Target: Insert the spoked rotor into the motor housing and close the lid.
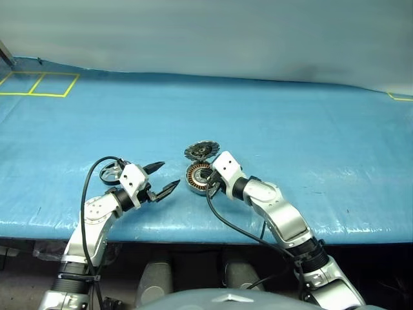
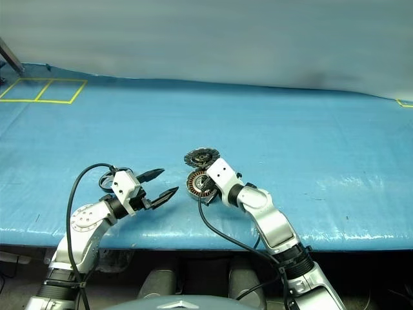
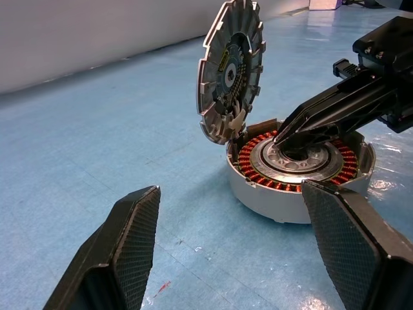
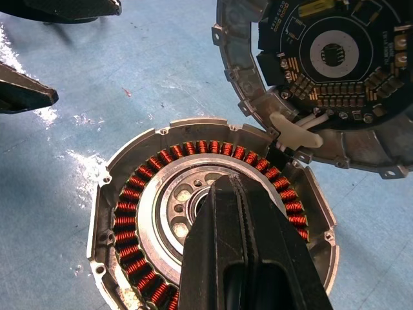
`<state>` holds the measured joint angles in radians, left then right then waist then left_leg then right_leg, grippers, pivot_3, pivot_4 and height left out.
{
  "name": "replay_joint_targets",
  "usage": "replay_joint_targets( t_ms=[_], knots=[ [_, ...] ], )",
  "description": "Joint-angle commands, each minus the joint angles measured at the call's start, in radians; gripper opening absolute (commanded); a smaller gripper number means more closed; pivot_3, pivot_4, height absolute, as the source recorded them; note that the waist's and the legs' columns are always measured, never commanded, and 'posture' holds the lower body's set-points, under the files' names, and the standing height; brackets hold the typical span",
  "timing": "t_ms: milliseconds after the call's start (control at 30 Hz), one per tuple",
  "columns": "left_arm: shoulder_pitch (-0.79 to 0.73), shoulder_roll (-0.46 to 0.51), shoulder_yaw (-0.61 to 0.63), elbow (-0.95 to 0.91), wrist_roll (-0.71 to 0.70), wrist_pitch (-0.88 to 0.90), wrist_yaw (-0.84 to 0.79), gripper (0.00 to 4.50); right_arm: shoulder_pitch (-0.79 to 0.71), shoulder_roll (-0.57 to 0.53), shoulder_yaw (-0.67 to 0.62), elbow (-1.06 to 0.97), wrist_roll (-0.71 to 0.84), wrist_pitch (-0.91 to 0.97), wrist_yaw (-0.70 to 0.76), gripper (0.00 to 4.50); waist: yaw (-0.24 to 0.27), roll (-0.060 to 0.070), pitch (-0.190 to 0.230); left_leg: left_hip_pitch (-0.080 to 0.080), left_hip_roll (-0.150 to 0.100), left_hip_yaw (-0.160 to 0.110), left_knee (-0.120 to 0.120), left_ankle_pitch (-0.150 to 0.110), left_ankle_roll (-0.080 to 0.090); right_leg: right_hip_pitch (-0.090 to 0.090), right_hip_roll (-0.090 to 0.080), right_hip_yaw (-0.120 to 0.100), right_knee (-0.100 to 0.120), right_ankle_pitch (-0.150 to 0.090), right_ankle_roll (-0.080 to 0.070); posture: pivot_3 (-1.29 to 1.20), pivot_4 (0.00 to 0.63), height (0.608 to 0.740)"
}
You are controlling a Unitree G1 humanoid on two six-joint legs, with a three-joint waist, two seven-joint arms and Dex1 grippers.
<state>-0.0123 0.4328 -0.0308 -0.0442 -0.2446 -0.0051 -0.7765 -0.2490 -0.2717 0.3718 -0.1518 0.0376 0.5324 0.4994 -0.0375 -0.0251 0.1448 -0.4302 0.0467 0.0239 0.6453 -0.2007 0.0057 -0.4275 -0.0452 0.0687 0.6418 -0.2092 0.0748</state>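
One shallow round silver motor housing [image 4: 213,226] with copper windings sits on the blue tabletop [image 1: 290,129] near its front edge. One round grey lid [image 3: 230,70] stands tipped open at the housing's far rim, dark circuit face showing. My right gripper [image 3: 292,137] – jaws clenched, nothing between them that I can see – has its tip over the housing's central bearing. My left gripper [image 1: 161,179] – jaws released, empty – hangs just left of the housing. One spoked grey ring [image 1: 111,173] lies by my left wrist.

Right gripper [image 3: 303,132] blocks the motor housing [image 3: 298,187].
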Motion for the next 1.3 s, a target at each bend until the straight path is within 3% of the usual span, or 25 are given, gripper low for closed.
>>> replay_joint_targets(
  t_ms=[33, 567, 1100, 1300],
  knots=[
    [-0.004, 0.0, 0.011, -0.021, -0.006, -0.015, 0.006, 3.8, 0.041, -0.02, 0.047, 0.088, -0.035, 0.043, 0.011, 0.03, 0.0, 0.0, -0.001, 0.0, 0.0, 0.0, 0.0, 0.0, 0.0, 0.0, 0.0, 0.0, 0.0, 0.0, 0.0, 0.0, 0.15, 0.74],
    [-0.001, 0.0, 0.008, -0.025, -0.01, -0.015, 0.01, 3.8, 0.052, -0.028, 0.063, 0.149, -0.075, 0.026, 0.013, 0.03, -0.001, -0.002, -0.014, 0.002, 0.001, -0.001, -0.001, -0.003, -0.005, 0.0, -0.003, -0.002, -0.001, 0.0, 0.0, 0.0, 0.15, 0.74],
    [-0.003, 0.004, 0.009, -0.024, -0.009, -0.014, 0.007, 3.8, 0.06, -0.039, 0.103, 0.192, -0.12, 0.013, 0.032, 0.03, 0.0, -0.002, -0.023, 0.005, 0.0, 0.001, -0.007, -0.004, -0.005, 0.001, -0.027, -0.033, -0.006, 0.0, 0.0, 0.0, 0.15, 0.74],
    [-0.008, 0.002, 0.007, -0.018, -0.01, -0.016, 0.004, 3.8, 0.059, -0.039, 0.079, 0.162, -0.108, 0.003, 0.037, 0.03, 0.001, -0.002, -0.027, 0.018, 0.0, 0.002, -0.018, -0.004, -0.006, 0.012, -0.033, -0.042, -0.015, 0.0, 0.0, 0.0, 0.15, 0.74]
  ],
)
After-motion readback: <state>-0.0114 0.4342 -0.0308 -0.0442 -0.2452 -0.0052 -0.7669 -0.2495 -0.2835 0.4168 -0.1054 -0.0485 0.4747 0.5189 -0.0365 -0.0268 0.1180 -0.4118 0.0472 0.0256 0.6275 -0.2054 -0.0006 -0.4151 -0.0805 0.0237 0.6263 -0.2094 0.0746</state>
